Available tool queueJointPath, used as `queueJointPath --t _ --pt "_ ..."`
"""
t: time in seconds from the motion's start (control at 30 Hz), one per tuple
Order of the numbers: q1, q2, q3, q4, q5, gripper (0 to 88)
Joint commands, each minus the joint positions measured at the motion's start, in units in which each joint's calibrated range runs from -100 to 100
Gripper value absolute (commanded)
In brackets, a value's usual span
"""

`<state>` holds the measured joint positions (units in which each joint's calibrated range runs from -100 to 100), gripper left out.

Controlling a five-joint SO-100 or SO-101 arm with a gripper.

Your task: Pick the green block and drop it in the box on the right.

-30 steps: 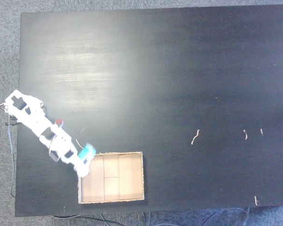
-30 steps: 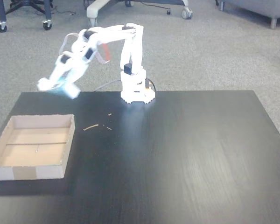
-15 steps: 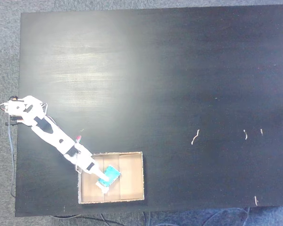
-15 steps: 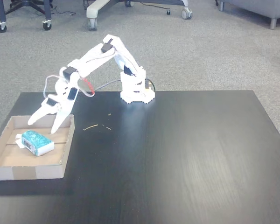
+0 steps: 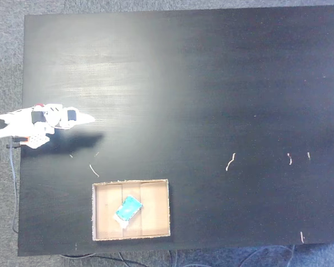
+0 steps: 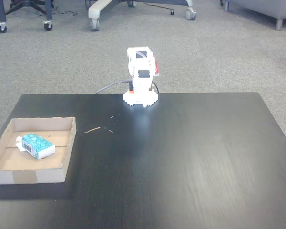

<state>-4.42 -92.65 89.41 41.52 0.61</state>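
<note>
The green block (image 5: 128,209) lies flat inside the box (image 5: 161,208), a little left of its middle and touching nothing else. In the fixed view from the front, the green block (image 6: 37,145) rests on the floor of the box (image 6: 28,176) near its middle. My arm (image 6: 142,71) is folded back over its base at the table's far edge. In the fixed view from above, my gripper (image 5: 88,118) tapers to a single point with nothing in it, well away from the box.
Small tan scraps (image 5: 230,162) lie on the black table (image 5: 211,83), with more of them (image 6: 92,130) near the box. A cable (image 5: 12,178) hangs off the table's left edge. Chair bases (image 6: 138,7) stand on the carpet behind.
The block dropped out of the gripper into the box. The arm then pulled away from the box and folded back over its base, with the fingers closing.
</note>
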Motion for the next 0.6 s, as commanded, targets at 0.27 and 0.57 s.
queueJointPath --t 0.27,0.57 --pt "-1.9 -5.4 10.5 6.1 1.1 0.1" --pt "-1.9 -5.4 10.5 6.1 1.1 0.1"
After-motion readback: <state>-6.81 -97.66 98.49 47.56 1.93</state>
